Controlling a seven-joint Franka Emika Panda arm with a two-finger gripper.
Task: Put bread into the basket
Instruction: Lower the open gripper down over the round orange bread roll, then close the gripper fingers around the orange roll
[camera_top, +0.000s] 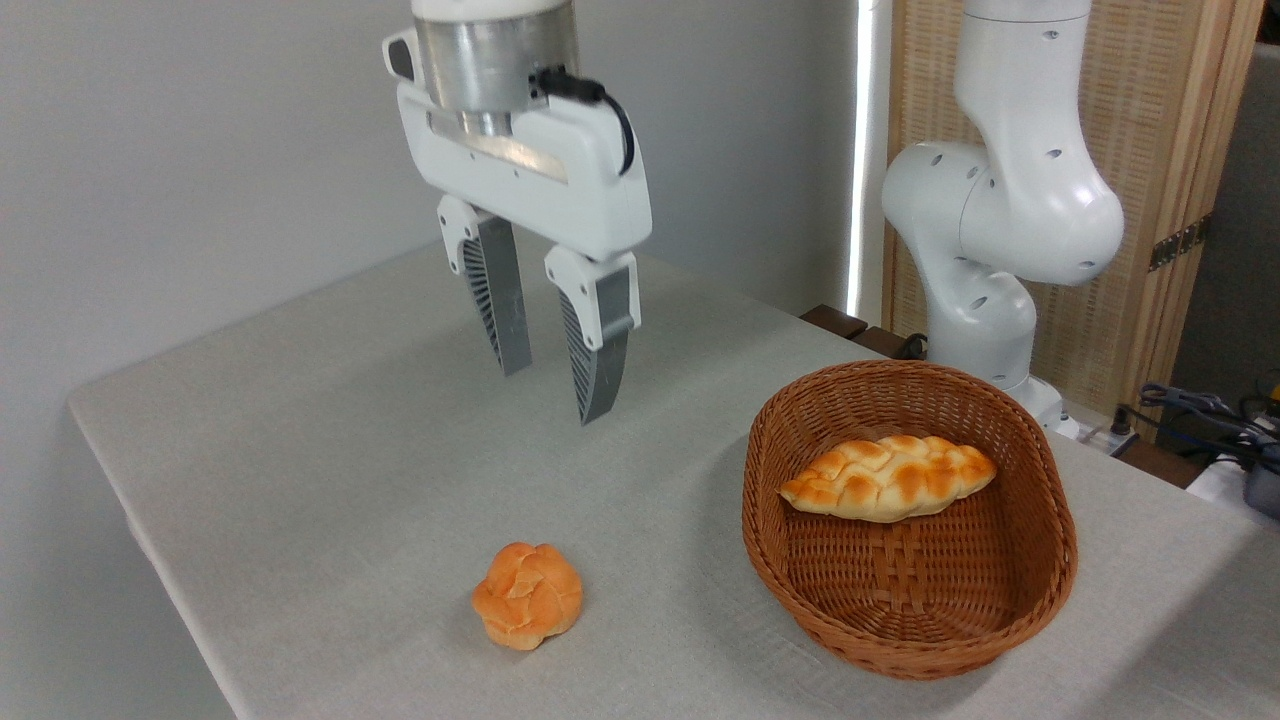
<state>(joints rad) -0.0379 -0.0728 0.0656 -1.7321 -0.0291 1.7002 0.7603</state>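
Observation:
The bread, a small round knotted orange-golden bun, lies on the grey tablecloth toward the front of the view. To its right stands the oval reddish-brown wicker basket. My gripper hangs open in the air above and behind the bun, well clear of it, with nothing between its grey ribbed fingers.
A longer braided golden loaf rests inside the basket, leaning on its far wall. The arm's white base stands behind the basket. The table's left edge runs well to the left of the bun. Cables lie at the far right.

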